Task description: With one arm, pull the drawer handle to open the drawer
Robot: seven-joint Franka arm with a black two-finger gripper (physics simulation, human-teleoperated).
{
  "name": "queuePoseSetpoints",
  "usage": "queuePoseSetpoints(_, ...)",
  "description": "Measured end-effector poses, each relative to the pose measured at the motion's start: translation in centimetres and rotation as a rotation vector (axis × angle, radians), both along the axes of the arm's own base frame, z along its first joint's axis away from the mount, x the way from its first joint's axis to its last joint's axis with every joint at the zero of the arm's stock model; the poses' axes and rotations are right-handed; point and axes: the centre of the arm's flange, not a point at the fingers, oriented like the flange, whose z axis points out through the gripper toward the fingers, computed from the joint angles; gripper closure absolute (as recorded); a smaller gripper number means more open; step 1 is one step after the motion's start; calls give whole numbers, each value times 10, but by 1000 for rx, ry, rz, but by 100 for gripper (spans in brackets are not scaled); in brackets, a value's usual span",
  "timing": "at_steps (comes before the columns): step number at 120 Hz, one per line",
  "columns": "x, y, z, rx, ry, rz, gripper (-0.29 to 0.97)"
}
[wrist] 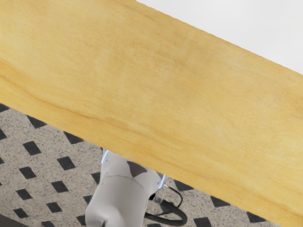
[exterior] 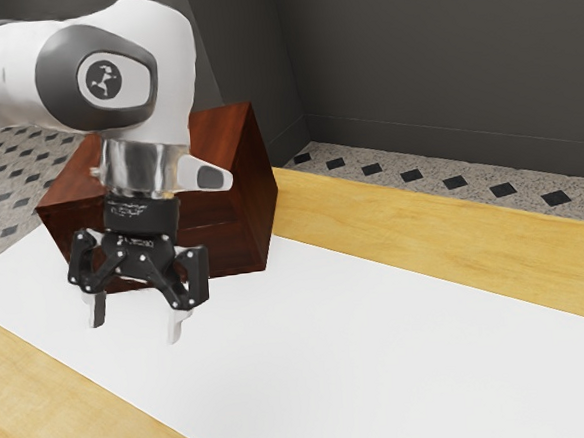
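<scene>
Released claw (exterior: 136,325) hangs above white mat (exterior: 382,363) on wooden table (exterior: 423,228), dark walls (exterior: 440,48) behind.

Table (exterior: 444,243) with a mat (exterior: 382,363) along its middle, and strips of tabletop on either side. The cabinet (exterior: 225,199) stands at the mat's far edge, toward the exterior view's left. The gripper (exterior: 137,323) hangs over the mat, just in front of the cabinet. Floor (exterior: 449,173) lies beyond the table, with a wall (exterior: 440,48) behind it. Wrist view: a tabletop strip lies between mat and floor, and the arm's base (wrist: 120,196) stands on the floor beside the table.
</scene>
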Motion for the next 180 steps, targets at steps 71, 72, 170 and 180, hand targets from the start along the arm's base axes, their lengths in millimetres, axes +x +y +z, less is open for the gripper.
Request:
queuePoseSetpoints(71, 18, 131, 29, 229, -510, 905, 0)
queuePoseSetpoints(72, 18, 132, 28, 230, -515, 913, 0)
queuePoseSetpoints(170, -50, 204, 3, 182, -736, 1375, 0)
queuePoseSetpoints(180, -52, 203, 0, 181, -731, 1388, 0)
